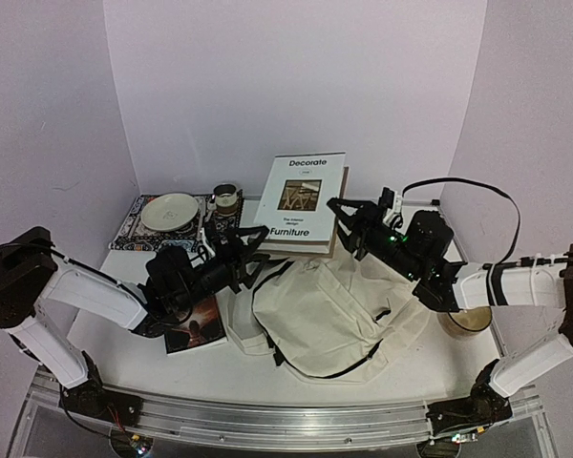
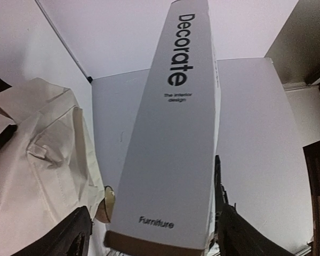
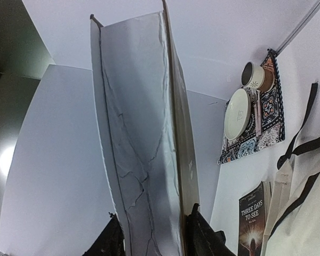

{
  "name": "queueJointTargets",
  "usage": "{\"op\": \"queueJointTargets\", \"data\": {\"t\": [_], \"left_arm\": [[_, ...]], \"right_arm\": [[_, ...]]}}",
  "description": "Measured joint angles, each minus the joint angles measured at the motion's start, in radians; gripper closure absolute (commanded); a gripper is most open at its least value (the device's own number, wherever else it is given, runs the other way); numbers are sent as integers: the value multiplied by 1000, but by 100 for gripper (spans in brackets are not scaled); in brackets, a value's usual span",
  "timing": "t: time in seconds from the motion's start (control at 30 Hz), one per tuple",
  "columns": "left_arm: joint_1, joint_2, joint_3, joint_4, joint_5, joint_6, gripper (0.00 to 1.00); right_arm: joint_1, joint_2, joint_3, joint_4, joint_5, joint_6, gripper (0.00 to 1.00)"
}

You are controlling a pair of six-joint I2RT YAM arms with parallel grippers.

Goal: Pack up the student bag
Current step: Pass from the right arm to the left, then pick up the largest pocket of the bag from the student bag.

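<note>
Mat [image 1: 126,232]: patterned, at the far left of the table, against the back wall.
Plate [image 1: 169,211]: pale, lies flat on the mat.
Cup [image 1: 226,198]: stands on the right end of the mat, just beside the plate. Its inside looks dark, and I cannot tell what it holds.
Dark book [image 1: 199,329]: lies flat on the table, partly under the left arm, just left of the bag. The right wrist view shows the title "Three Days to See".
Left gripper [image 1: 258,245]: at the lower left edge of the white book. Its fingers [image 2: 69,237] are spread wide, one on each side of the book's lower end. A gap shows beside one finger, so they are not clamped on it.
White book [image 1: 301,200]: large, titled "Decorate Furniture". It is held tilted in the air with its cover facing the top camera, just behind the back edge of the bag and between the two grippers.
Bag [image 1: 325,310]: cream cloth with black straps, slumped on the table at the middle, between the two arms and in front of the white book. I cannot tell what is inside.
Right gripper [image 1: 342,224]: at the right edge of the white book, fingers clenched on it, one on either face.
Glass [image 1: 470,322]: on the table at the far right, partly hidden under the right arm. Something tan shows inside.
</note>
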Motion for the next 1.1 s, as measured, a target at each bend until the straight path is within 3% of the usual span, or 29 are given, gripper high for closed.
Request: {"op": "queueJointTargets", "data": {"t": [0.3,0.5,0.63,0.83,1.1], "left_arm": [[-4,72,52,142,-17,-4,54],[-5,77,54,176,-38,-3,67],[-5,75,32,183,-61,6,68],[10,42,-43,183,-87,33,66],[124,-53,-139,165,-78,66,66]], "right_arm": [[0,0,-6,30,2,22,59],[0,0,-16,47,3,26,52],[0,1,-35,50,0,16,39],[0,1,-54,1,-3,-38,29],[0,-29,16,-374,-60,-235,23]]}}
